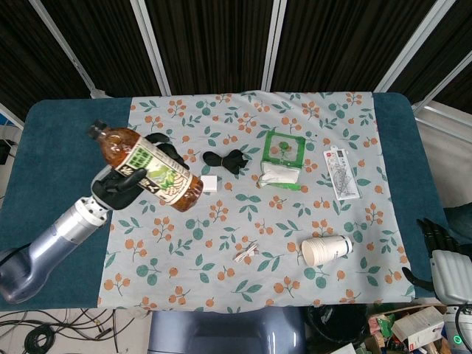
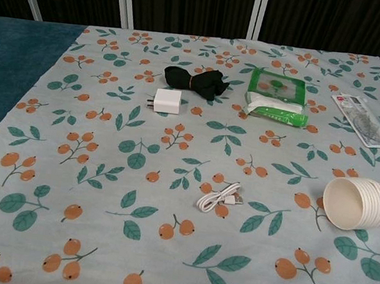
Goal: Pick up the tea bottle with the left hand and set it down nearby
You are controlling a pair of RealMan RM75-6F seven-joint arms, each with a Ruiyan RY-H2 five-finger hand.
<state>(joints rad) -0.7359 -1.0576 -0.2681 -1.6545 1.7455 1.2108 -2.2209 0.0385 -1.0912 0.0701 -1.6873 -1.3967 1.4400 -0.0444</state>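
Our left hand [image 1: 122, 184] grips the tea bottle [image 1: 147, 169].
We see it tilted, cap toward ten o'clock, above the tablecloth's [image 1: 310, 221] left edge; our right hand [image 1: 441, 254], at four o'clock, hangs off-table, open and empty.

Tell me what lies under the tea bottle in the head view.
The tea bottle is gripped by the left hand, whose fingers wrap beneath it. Below is floral tablecloth; the white charger sits beside its base. The cloth directly underneath is hidden.

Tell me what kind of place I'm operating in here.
Probably a lab test bench, not a home: a table under a floral cloth strewn with unrelated odds like a charger and cups, black curtains behind, loose cables on the floor.
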